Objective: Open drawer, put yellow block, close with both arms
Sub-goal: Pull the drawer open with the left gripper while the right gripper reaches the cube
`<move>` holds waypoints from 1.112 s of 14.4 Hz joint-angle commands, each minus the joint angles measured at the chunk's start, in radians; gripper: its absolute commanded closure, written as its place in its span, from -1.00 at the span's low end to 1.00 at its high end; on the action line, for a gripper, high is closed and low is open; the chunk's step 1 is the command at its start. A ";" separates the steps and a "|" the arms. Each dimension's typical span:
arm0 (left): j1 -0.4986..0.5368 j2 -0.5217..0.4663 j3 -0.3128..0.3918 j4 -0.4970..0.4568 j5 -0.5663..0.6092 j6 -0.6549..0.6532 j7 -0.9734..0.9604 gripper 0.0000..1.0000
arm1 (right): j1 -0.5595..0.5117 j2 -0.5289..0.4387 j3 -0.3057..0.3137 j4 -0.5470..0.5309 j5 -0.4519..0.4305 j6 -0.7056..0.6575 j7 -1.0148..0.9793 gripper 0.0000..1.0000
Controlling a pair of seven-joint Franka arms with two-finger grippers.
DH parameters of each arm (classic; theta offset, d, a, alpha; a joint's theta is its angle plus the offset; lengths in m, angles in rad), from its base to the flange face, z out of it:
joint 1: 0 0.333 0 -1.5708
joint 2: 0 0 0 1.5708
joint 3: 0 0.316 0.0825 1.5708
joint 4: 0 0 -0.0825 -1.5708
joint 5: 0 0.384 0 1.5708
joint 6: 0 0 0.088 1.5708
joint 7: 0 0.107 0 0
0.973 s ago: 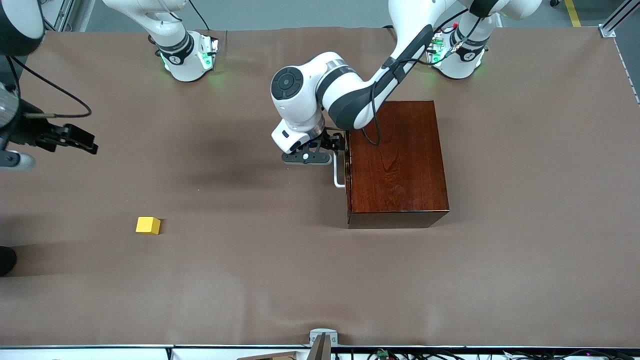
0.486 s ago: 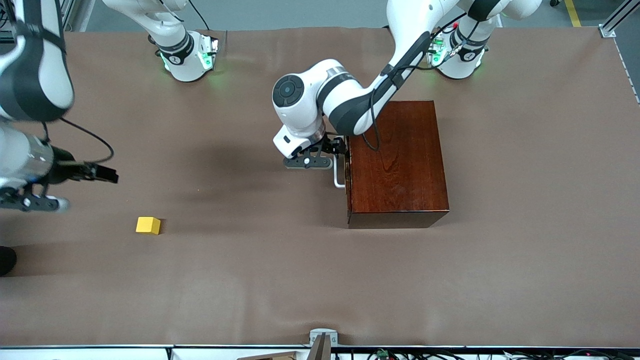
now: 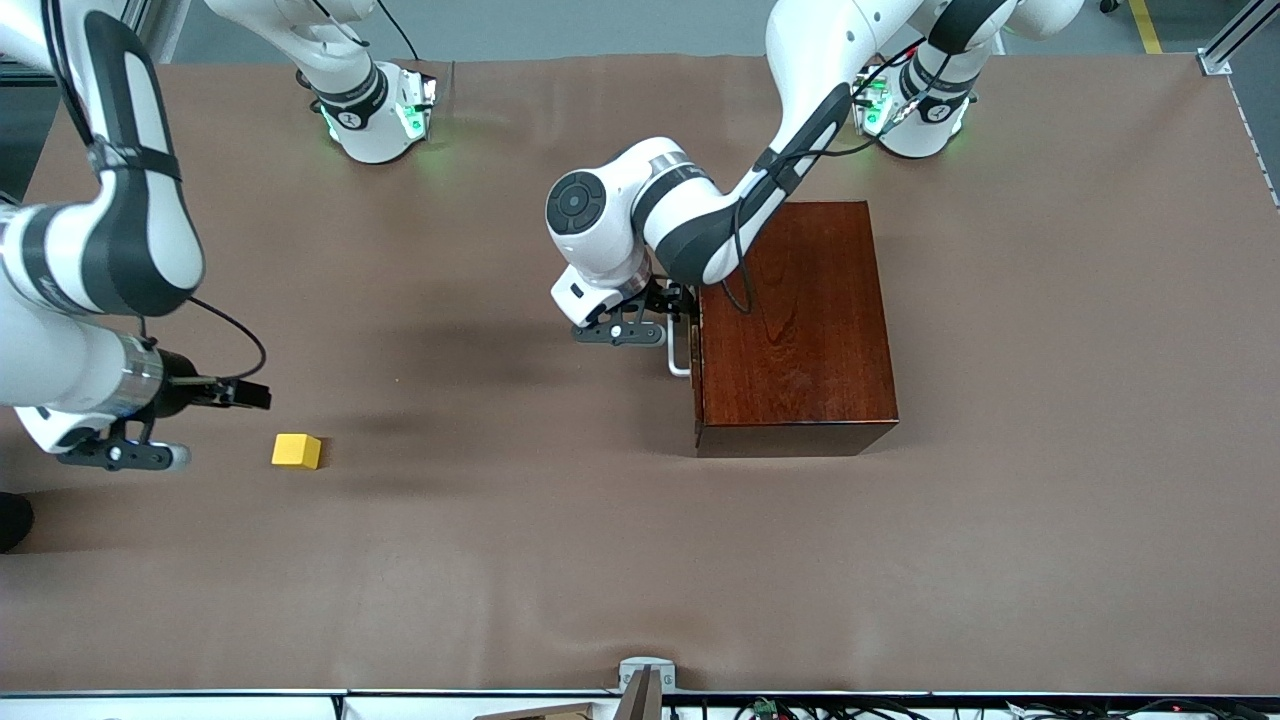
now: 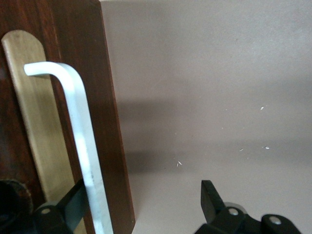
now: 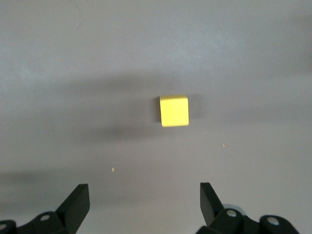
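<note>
Left gripper (image 4: 141,209) spread open, one finger each side of the drawer's white handle (image 4: 78,136) (drawer shut). Right gripper (image 5: 141,204) wide open, just short of the yellow block (image 3: 296,451), which sits toward the right arm's table end.

Drawer (image 3: 693,340) shut in my dark wooden box (image 3: 795,325), white handle (image 3: 677,350) facing right arm's end. Yellow block (image 3: 296,451) flat on bench (image 3: 600,560), well apart.

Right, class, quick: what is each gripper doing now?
Left gripper: open, fingers astride the drawer's white handle, not yet closed.
Right gripper: open, empty, above the table near the yellow block.
</note>
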 commanded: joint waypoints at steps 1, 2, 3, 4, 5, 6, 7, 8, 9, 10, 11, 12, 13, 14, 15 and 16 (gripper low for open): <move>-0.011 0.016 0.005 0.028 0.026 0.051 -0.014 -1.00 | 0.004 -0.013 0.001 -0.101 -0.025 0.133 -0.004 -1.00; -0.009 0.019 0.005 0.028 0.024 0.076 -0.014 -1.00 | 0.004 -0.013 0.001 -0.121 -0.035 0.164 -0.010 -1.00; -0.008 0.019 0.005 0.028 0.023 0.096 -0.024 -1.00 | 0.004 -0.008 0.001 -0.129 -0.041 0.178 -0.022 -1.00; -0.008 0.021 0.005 0.030 0.021 0.113 -0.038 -1.00 | 0.003 0.007 0.001 -0.129 -0.043 0.196 -0.030 -1.00; -0.008 0.022 0.005 0.028 0.020 0.131 -0.046 -1.00 | 0.001 0.023 0.001 -0.131 -0.043 0.232 -0.041 -1.00; -0.009 0.025 0.005 0.030 0.017 0.146 -0.054 -1.00 | -0.004 0.047 -0.001 -0.129 -0.043 0.264 -0.062 -1.00; -0.008 0.031 0.005 0.030 0.015 0.162 -0.061 -1.00 | -0.007 0.065 0.001 -0.131 -0.043 0.287 -0.082 -1.00; -0.008 0.033 0.005 0.030 0.014 0.176 -0.069 -1.00 | -0.008 0.082 -0.001 -0.129 -0.043 0.299 -0.094 -1.00; -0.008 0.036 0.003 0.030 0.014 0.189 -0.078 -1.00 | -0.011 0.095 0.001 -0.131 -0.043 0.302 -0.114 -1.00; -0.009 0.037 0.003 0.031 0.012 0.203 -0.087 -1.00 | -0.016 0.107 0.001 -0.131 -0.043 0.309 -0.125 -1.00; -0.011 0.039 0.003 0.031 0.012 0.217 -0.095 -1.00 | -0.020 0.119 0.001 -0.131 -0.043 0.321 -0.127 -1.00; -0.011 0.042 0.001 0.031 0.001 0.234 -0.100 -1.00 | -0.030 0.138 0.001 -0.135 -0.043 0.339 -0.127 -1.00; -0.012 0.045 0.001 0.033 -0.023 0.254 -0.100 -1.00 | -0.040 0.153 0.001 -0.143 -0.043 0.361 -0.130 -1.00; -0.012 0.047 0.001 0.033 -0.041 0.275 -0.100 -1.00 | -0.048 0.165 0.001 -0.152 -0.043 0.384 -0.149 -1.00; -0.011 0.048 0.001 0.033 -0.048 0.288 -0.100 -1.00 | -0.053 0.174 0.001 -0.163 -0.043 0.403 -0.160 -1.00; -0.012 0.050 0.001 0.033 -0.052 0.300 -0.100 -1.00 | -0.059 0.181 0.001 -0.180 -0.043 0.428 -0.162 -1.00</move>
